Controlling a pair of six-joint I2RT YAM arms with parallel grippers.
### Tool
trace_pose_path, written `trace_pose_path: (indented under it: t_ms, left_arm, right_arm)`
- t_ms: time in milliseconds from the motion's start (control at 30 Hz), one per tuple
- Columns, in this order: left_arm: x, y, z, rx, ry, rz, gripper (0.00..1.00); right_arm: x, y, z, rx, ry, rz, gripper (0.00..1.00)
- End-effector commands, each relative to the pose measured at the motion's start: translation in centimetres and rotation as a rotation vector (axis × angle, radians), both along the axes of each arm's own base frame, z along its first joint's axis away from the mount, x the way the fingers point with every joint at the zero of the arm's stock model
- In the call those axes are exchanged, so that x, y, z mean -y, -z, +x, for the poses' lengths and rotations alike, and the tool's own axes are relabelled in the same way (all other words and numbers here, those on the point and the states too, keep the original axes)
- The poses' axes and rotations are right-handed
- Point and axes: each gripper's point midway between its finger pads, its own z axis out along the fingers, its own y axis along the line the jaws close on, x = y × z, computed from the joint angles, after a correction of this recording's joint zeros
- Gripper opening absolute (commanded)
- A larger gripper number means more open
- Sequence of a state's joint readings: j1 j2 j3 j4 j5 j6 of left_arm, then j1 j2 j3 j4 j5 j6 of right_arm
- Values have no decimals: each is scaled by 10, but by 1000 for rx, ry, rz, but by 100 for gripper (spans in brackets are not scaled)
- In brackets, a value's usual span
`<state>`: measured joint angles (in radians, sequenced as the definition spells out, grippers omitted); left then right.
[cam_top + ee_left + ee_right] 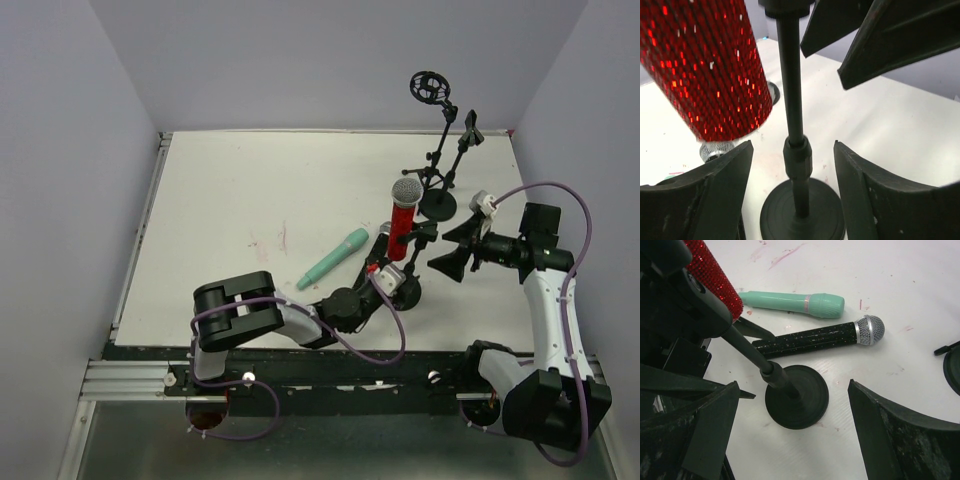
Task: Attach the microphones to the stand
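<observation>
My left gripper (792, 147) is wide open around the pole of the near stand (797, 395), gripping nothing. The red mic (403, 222) stands upright in that stand's clip, so I judge one of three done. My right gripper (450, 248) hangs just beside it, jaws spread and empty. Beyond the base, the black mic (815, 339) and green mic (335, 257) lie flat on the table (250, 180), unmounted. The far stands (438, 206) hold nothing: two left.
</observation>
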<state>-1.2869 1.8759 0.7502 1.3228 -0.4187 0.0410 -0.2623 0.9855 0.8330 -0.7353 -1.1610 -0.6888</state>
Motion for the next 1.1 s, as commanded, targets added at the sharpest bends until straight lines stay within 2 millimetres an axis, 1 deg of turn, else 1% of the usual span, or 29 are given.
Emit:
trace_pose_path:
  t_ms: [0, 67, 167, 267, 300, 467, 500, 567, 700, 733, 767, 867, 933, 967, 1033, 1067]
  left_arm:
    - [-8, -24, -13, 33, 51, -107, 77]
    - [-10, -24, -21, 26, 88, -109, 79]
    - [-20, -24, -31, 26, 130, -102, 82]
    - [-33, -27, -41, -7, 167, -118, 84]
    - [-37, -23, -44, -18, 174, -102, 85]
    - [-57, -20, -66, -53, 263, -68, 86]
    - [-61, -23, -69, -61, 275, -69, 86]
    - [-67, -18, -76, -98, 300, -37, 88]
    - [-79, -6, -77, -181, 285, 54, 90]
    - [-83, -1, -77, -203, 277, 84, 91]
    - [-86, -6, -76, -210, 265, 83, 91]
    - [-100, -7, -71, -250, 229, 107, 96]
    - [-109, -9, -68, -276, 210, 105, 98]
    - [-112, -11, -65, -286, 201, 102, 98]
    - [-120, -13, -62, -302, 188, 89, 98]
    - [-124, -15, -61, -306, 185, 79, 98]
  right_arm:
    - [-12, 1, -20, 35, -114, 41, 97]
    - [-18, 0, -28, 66, -163, 55, 97]
    - [-21, -1, -29, 95, -188, 68, 97]
    - [-22, -2, -22, 85, -189, 85, 96]
    - [-24, -4, -21, 85, -195, 92, 96]
    - [-28, -15, -12, 57, -206, 131, 94]
    - [-29, -16, -9, 58, -207, 133, 93]
    - [-32, -16, -8, 50, -214, 138, 92]
    - [-41, -19, -9, 51, -241, 148, 87]
    - [-43, -19, -9, 48, -245, 150, 84]
    - [-44, -19, -8, 43, -247, 154, 82]
    - [-49, -16, -8, 45, -262, 152, 70]
    - [-50, -15, -6, 43, -259, 152, 64]
    - [-50, -14, -6, 49, -261, 148, 60]
    - [-51, -16, -5, 61, -268, 145, 49]
    - [-51, -15, -6, 70, -278, 145, 46]
